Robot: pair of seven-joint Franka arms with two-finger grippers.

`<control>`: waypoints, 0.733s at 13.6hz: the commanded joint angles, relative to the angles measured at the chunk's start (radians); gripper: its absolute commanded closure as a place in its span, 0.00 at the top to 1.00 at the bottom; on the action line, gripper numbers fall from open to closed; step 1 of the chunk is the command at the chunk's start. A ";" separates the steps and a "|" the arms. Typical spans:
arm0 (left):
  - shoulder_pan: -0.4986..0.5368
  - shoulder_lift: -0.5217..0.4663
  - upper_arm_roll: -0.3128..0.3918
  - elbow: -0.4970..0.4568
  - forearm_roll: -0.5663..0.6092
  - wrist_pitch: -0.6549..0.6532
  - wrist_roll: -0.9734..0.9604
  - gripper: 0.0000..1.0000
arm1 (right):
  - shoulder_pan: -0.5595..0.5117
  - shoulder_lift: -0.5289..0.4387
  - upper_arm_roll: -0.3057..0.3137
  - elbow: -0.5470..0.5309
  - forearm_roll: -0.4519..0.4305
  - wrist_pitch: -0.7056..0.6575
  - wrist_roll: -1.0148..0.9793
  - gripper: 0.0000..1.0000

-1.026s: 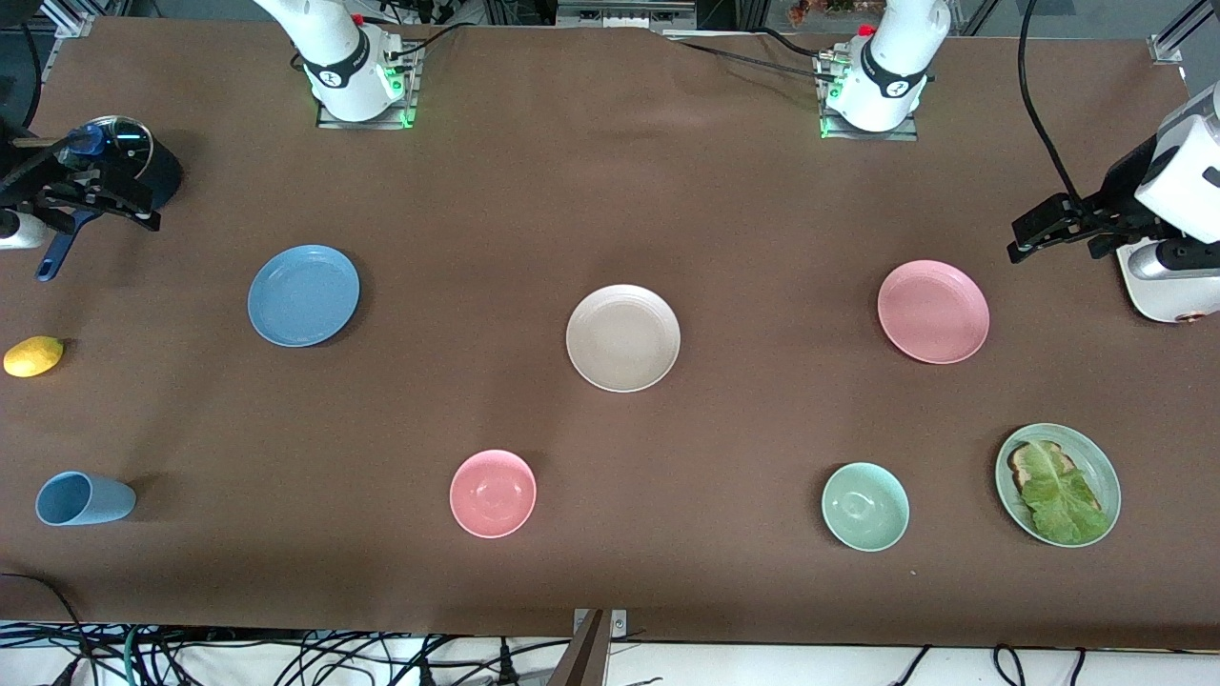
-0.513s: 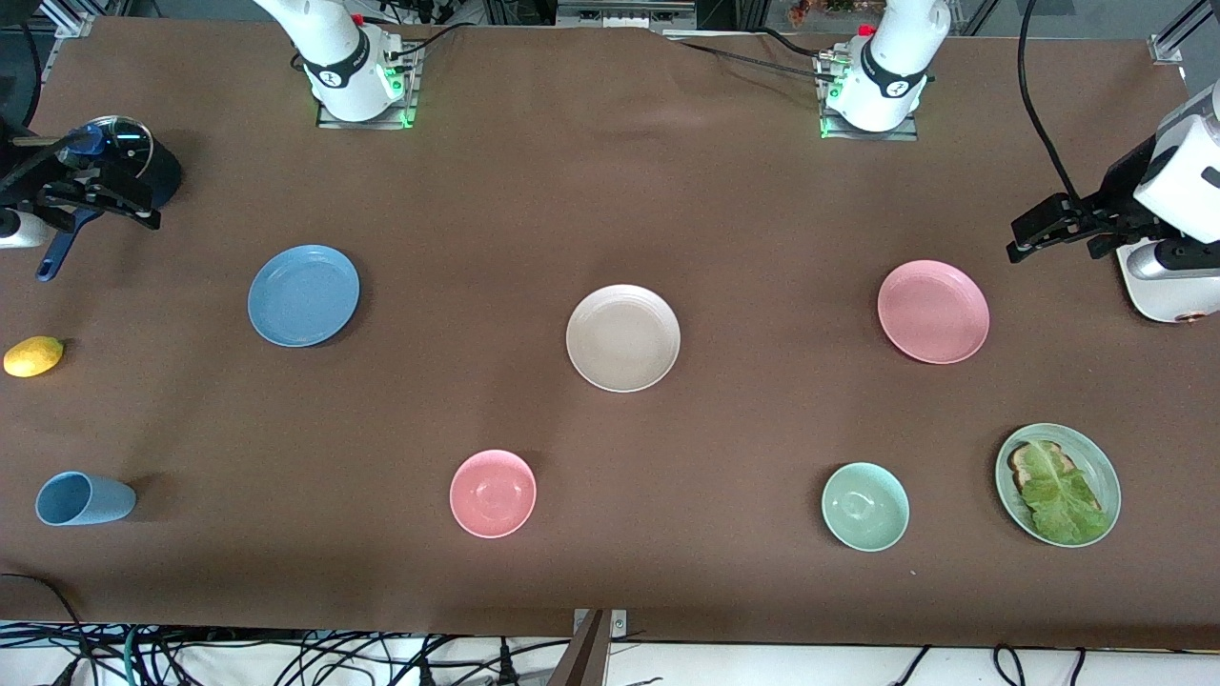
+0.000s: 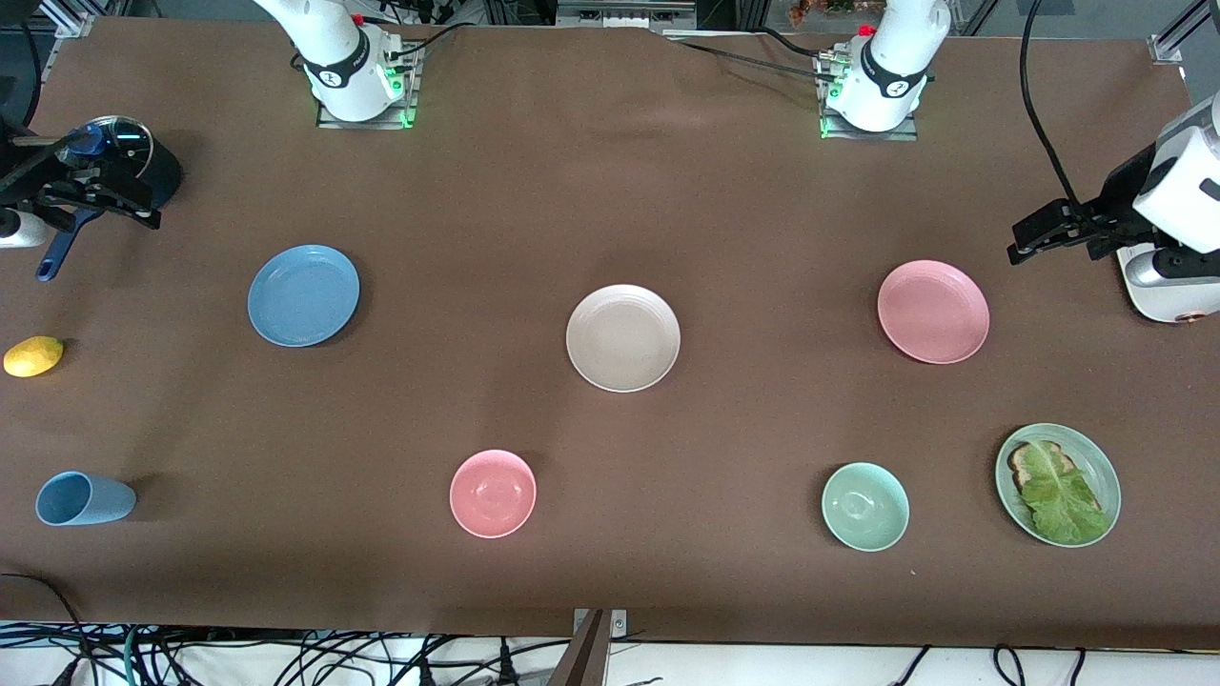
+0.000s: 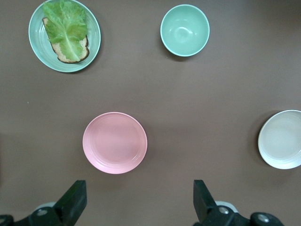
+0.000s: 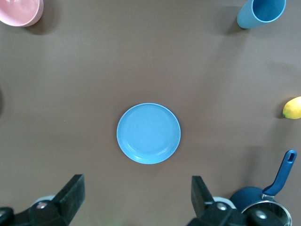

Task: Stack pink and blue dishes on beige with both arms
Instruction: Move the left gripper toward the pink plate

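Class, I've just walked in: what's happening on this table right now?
Nothing is being handled yet. The left gripper hangs open above the pink plate, and the right gripper hangs open above the blue plate. The beige plate lies bare between them in the middle of the table, so no stacking has begun. Bowls, a cup and a lemon lie apart from the three plates.

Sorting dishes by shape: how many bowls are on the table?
2: a pink bowl and a green bowl, both nearer the front camera than the beige plate.
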 commanded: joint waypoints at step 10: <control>0.221 0.130 0.000 -0.001 -0.031 0.008 0.229 1.00 | -0.001 -0.006 -0.001 0.014 -0.008 -0.020 -0.012 1.00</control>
